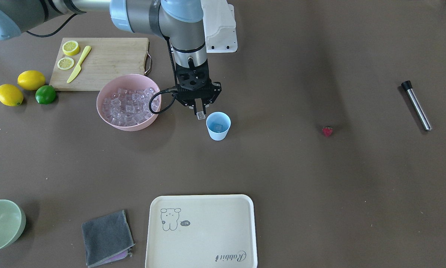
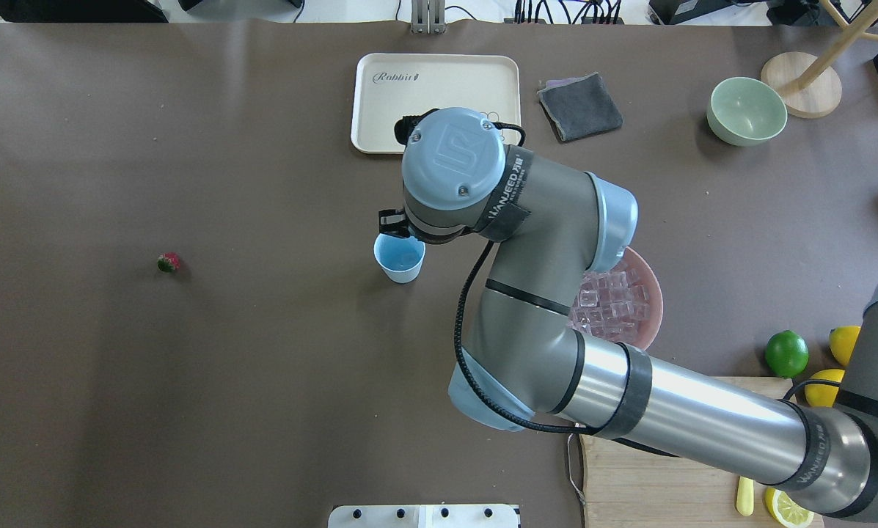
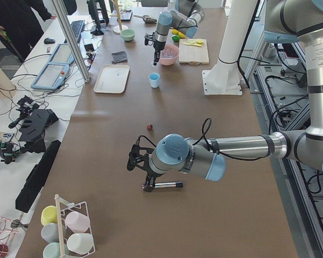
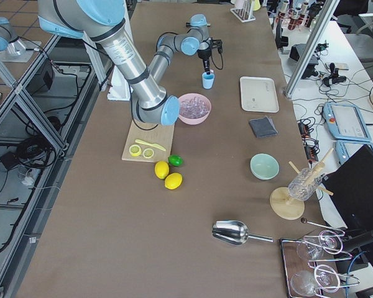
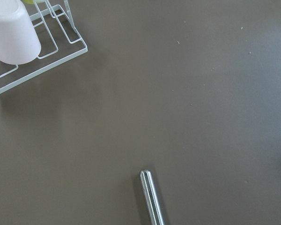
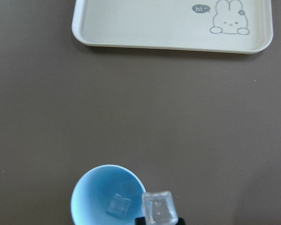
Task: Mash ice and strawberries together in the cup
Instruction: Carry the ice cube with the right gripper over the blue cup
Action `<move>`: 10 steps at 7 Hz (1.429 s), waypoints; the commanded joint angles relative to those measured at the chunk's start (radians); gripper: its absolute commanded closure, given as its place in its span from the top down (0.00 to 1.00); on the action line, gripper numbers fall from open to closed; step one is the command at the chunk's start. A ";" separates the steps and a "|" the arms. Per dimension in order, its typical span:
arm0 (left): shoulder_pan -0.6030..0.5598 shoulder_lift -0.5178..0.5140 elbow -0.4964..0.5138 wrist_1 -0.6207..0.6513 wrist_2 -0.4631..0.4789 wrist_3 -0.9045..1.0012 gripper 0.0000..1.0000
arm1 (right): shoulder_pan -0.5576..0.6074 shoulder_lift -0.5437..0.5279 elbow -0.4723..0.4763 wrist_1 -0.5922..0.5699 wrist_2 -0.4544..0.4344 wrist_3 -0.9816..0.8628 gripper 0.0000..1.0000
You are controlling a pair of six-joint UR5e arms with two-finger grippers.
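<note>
I am pinching one ice cube (image 6: pixel 159 208) between the fingertips of my right gripper (image 1: pixel 200 114), with the pads pressed on two of its sides. I am hanging it high at the rim of the cup (image 1: pixel 218 126) so that on release it would drop inside rather than skitter over the table. From the wrist view it is sitting over the rim's right edge, not squarely over the mouth, so I judge a small shift is wanted first. More ice (image 6: pixel 118 205) is lying at the cup's bottom. The pink bowl (image 1: pixel 133 126), heaped with the rest, is standing near the cup on its right, which makes each carry short. My right arm is reaching in from the right with the wrist turned straight down.

The strawberry (image 2: pixel 168 262) is lying alone on the table, well to the left of the cup.

My left gripper (image 3: pixel 147 186) is pointing down far to the left, at the end of the steel muddler (image 3: pixel 167 185) lying flat there. I am guessing that placement is for the mashing. Whether those fingers are spread or pressed together I cannot tell.
</note>
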 commanded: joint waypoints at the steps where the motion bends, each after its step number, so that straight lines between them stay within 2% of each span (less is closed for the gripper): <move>1: 0.000 0.000 0.006 0.002 0.000 -0.001 0.99 | -0.038 0.066 -0.054 0.003 -0.027 0.017 0.05; 3: -0.002 0.001 0.006 0.000 -0.001 -0.001 0.99 | -0.040 0.060 -0.092 0.009 -0.045 0.006 0.05; 5: 0.000 0.002 0.011 0.002 0.000 -0.001 0.99 | -0.040 0.059 -0.142 0.127 -0.065 0.015 0.05; 7: -0.002 0.002 0.011 0.000 -0.001 -0.001 0.99 | -0.044 0.054 -0.169 0.129 -0.070 0.008 0.07; 8: -0.002 0.002 0.011 0.003 -0.001 -0.001 0.99 | -0.046 0.051 -0.169 0.129 -0.070 0.002 0.14; 9: -0.002 0.002 0.012 0.006 0.000 -0.001 0.99 | -0.047 0.052 -0.169 0.127 -0.070 0.006 0.96; 10: 0.000 0.002 0.011 0.008 0.000 -0.001 0.99 | -0.046 0.055 -0.155 0.124 -0.065 0.006 0.99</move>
